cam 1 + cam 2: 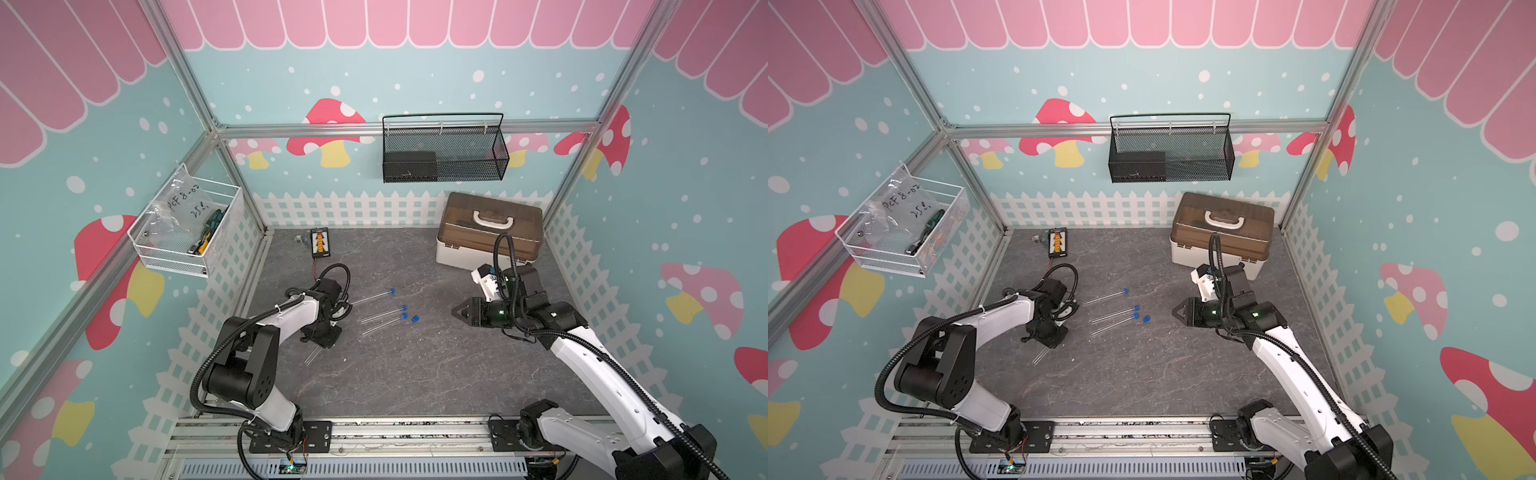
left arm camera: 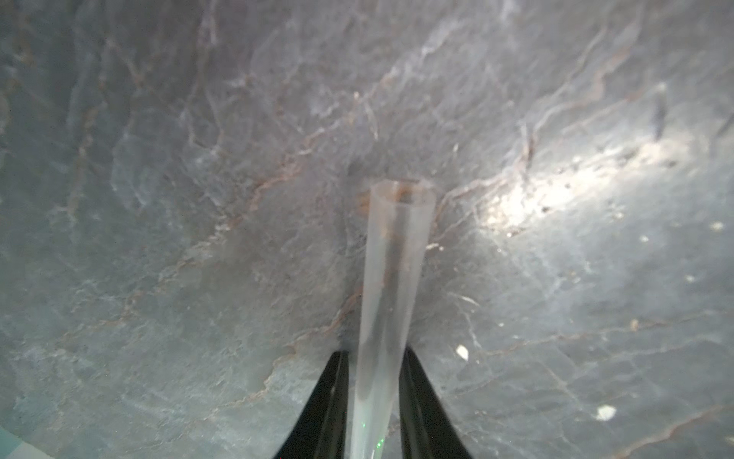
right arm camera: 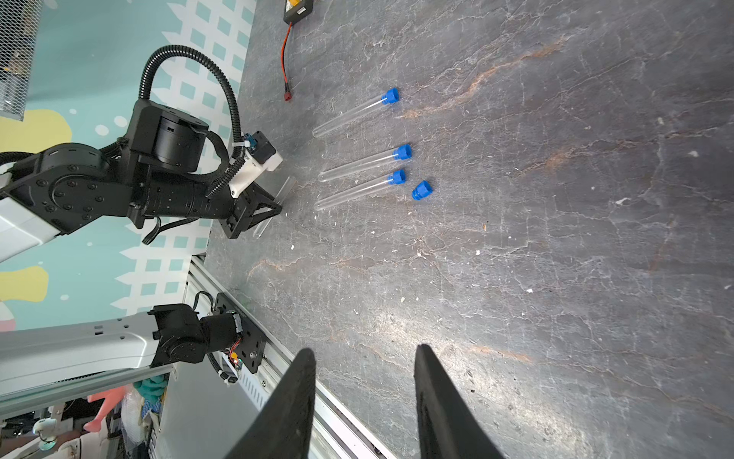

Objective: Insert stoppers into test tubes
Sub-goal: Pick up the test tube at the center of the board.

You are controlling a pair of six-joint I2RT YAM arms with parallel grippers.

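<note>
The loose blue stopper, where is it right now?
In both top views the loose stopper lies on the grey table, beside the capped end of the frontmost stoppered tube, between it and the right pincer.

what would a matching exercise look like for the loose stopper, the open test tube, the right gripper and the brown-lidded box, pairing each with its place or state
Things
1. loose blue stopper
2. unstoppered test tube
3. right gripper
4. brown-lidded storage box

Places or states
A. open, holding nothing
B. closed, at the back of the table
C. between the fingers of the left gripper
D. lying alone on the table beside a stoppered test tube

Pairs: 1-D, 2-C, 3-A, 4-B
</note>
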